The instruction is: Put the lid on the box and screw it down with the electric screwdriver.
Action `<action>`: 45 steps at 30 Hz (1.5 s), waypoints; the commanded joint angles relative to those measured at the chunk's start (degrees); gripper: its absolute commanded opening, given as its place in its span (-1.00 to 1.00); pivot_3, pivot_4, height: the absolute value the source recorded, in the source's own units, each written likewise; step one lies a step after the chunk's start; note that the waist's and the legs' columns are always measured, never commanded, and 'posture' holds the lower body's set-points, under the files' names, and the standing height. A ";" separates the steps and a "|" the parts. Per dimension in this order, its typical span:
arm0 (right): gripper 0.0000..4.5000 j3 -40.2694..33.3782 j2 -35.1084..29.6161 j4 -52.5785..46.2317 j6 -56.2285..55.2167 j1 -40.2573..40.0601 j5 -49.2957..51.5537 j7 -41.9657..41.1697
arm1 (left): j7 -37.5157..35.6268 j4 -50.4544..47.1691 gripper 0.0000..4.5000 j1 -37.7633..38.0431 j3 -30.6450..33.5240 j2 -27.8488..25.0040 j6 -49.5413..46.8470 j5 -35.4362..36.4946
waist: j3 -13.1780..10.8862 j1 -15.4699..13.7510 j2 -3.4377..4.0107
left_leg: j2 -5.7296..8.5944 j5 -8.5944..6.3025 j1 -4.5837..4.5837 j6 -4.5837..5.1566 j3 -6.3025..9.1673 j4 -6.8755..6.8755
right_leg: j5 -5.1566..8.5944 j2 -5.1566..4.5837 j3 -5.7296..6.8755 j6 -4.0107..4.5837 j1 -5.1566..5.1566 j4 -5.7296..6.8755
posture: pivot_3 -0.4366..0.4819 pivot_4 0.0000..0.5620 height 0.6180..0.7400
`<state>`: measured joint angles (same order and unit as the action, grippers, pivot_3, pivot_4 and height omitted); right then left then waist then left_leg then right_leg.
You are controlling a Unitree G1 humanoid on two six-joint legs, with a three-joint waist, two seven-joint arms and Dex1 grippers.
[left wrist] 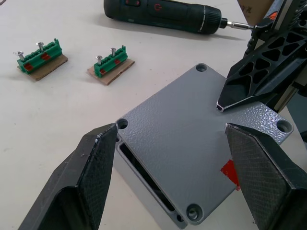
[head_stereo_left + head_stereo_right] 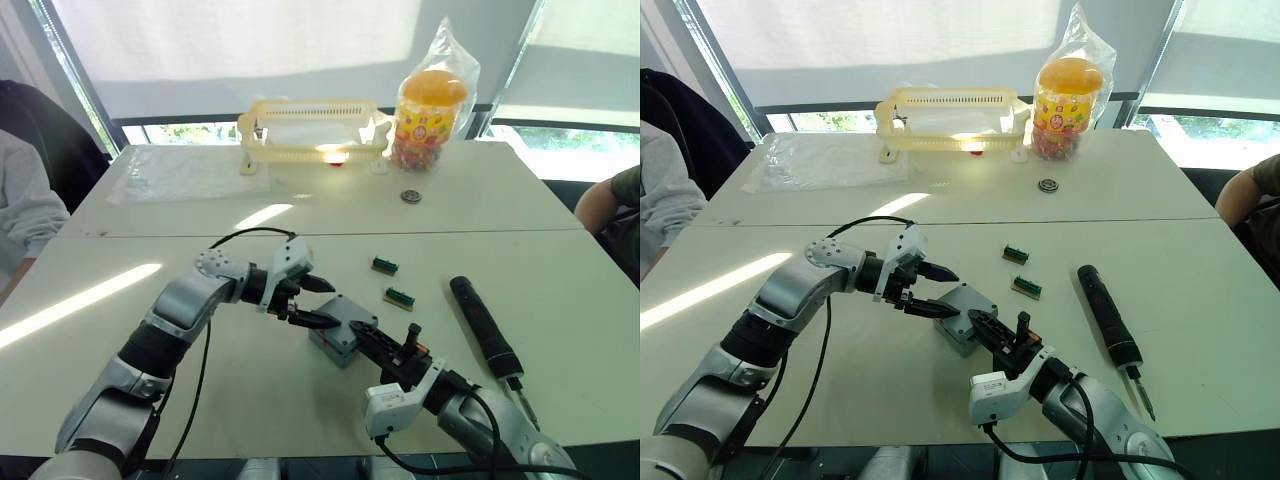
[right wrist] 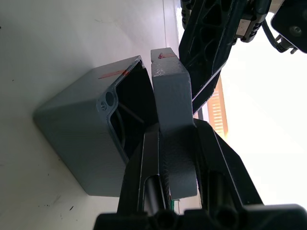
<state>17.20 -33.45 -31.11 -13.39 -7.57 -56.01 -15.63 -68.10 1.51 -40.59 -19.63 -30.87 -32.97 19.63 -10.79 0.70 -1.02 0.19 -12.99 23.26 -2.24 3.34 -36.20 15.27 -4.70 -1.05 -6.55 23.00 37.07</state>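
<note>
The grey-blue box stands mid-table. The thin lid lies over its mouth, tilted, with a gap open along one edge. My right gripper is shut on the lid's edge, one finger above the plate and one under it, and the box gapes beside it. From the other side my left gripper is open, its two fingers straddling the lid without touching it. The black electric screwdriver lies on the table to the right of the box.
Two green terminal blocks lie just beyond the box. Far back stand a yellow basket, a candy jar and a small round part. A plastic sheet lies back left. People sit at both table sides.
</note>
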 commanded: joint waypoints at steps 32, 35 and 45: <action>0.33 -4.75 -1.76 0.71 -6.34 -0.03 4.34 -0.31 | 3.30 2.45 0.63 3.21 -1.59 1.73 1.71 -6.28 | 0.53 -0.05 -0.32 | -0.01 -0.04 -0.80 0.06 0.01 0.11 | 0.37 -0.01 0.02 0.43 -0.80 -0.09 | -0.05 -0.47 1.00; -0.22 -4.38 -1.24 1.47 -6.89 0.89 4.18 -0.29 | 3.19 1.83 0.63 3.33 -1.16 1.74 0.99 -6.16 | 0.53 -0.03 -0.32 | -0.01 -0.04 -0.79 0.06 0.00 0.12 | 0.37 -0.01 0.01 0.42 -0.78 -0.09 | -0.05 -0.47 1.00; -0.90 -4.64 -0.65 2.14 -8.43 1.06 2.96 1.52 | 2.72 0.34 0.63 3.19 1.70 1.74 -1.58 -3.71 | 0.56 0.00 -0.36 | -0.02 -0.05 -0.80 0.07 0.02 0.15 | 0.39 -0.01 0.03 0.40 -0.77 -0.07 | -0.05 -0.47 1.00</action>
<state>13.18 -34.82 -27.34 -21.07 -6.77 -53.46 -16.03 -64.84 2.20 -38.33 -17.35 -28.83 -32.76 15.50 -10.23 0.70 -1.38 0.17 -13.04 22.45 -2.17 3.36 -36.04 15.66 -4.71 -1.02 -6.15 22.24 36.99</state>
